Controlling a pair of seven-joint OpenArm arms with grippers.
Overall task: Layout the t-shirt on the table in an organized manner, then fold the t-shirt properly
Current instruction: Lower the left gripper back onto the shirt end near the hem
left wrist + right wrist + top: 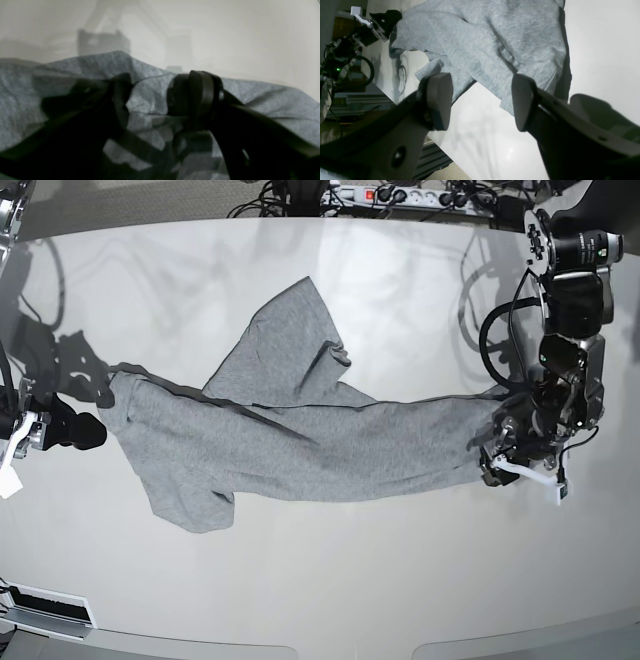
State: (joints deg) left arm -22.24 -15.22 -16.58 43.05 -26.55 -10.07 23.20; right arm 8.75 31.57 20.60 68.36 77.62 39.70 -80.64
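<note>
The right gripper (480, 100) stands with its jaws wide apart and nothing between them; its dark fingertips (440, 100) frame bare table and the lower hem of the t-shirt (490, 45), which lies just beyond them and apart from both pads; in the base view this gripper (85, 432) sits at the shirt's left end, near the cloth but not visibly touching it. The left gripper (150, 100) is pressed low against the other end of the garment; its dark fingers (195, 92) stand wide with grey fabric lying between and around them (whether any fold is actually pinched, I cannot tell); from the base view it (505, 455) meets the shirt's right edge.

Outward from there, the t-shirt lies stretched into a long band across the middle of the table (330, 580), one flap thrown up toward the far side and a sleeve or corner drooping toward the near side; the cloth is bunched and twisted along its length, with ridges and shadowed folds.

As a judgement, the task is at an early stage: the shirt is pulled lengthwise but not yet spread flat, so the layout is unfinished, and no fold has been made; sleeves and hem have yet to be squared before folding can begin.

No lettering shows on the shirt from any view; only plain grey knit faces the cameras; no brand or label can be read elsewhere.
</note>
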